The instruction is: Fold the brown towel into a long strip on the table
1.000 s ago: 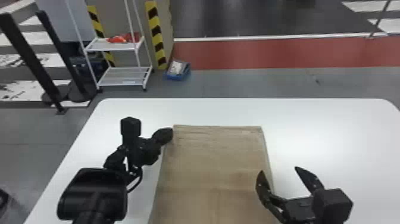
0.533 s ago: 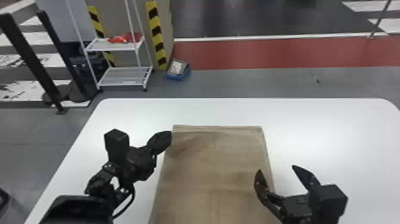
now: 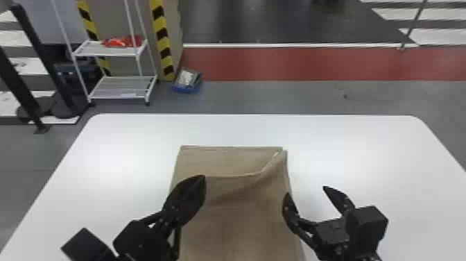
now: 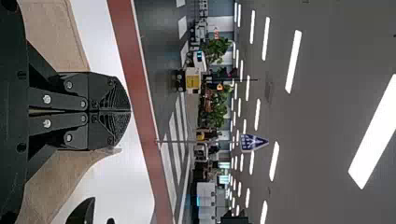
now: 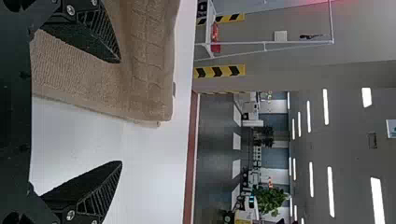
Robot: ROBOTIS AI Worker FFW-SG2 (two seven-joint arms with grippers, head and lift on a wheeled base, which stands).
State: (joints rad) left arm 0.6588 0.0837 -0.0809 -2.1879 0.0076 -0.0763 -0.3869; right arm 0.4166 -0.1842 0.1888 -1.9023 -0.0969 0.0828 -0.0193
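Note:
The brown towel [image 3: 239,222] lies on the white table, its far edge straight while an upper layer slants from the far right corner to my left gripper [image 3: 204,178]. That gripper is shut on the layer's edge, over the towel's left part. In the left wrist view the left gripper [image 4: 130,111] has its fingers pressed together, with towel [image 4: 53,32] on both sides. Beside the towel's right edge is my right gripper [image 3: 307,191], open and holding nothing. In the right wrist view, one finger of the right gripper [image 5: 120,112] overlaps the towel [image 5: 144,70], the other the bare table.
White table [image 3: 381,145] surface surrounds the towel at the back and on both sides. Beyond the table, on the floor, are a white shelf rack [image 3: 118,52] with red items and a blue box [image 3: 187,81].
My left gripper has moved right and toward the robot from the towel's far left corner, drawing the upper layer back with it. The right gripper has hardly moved.

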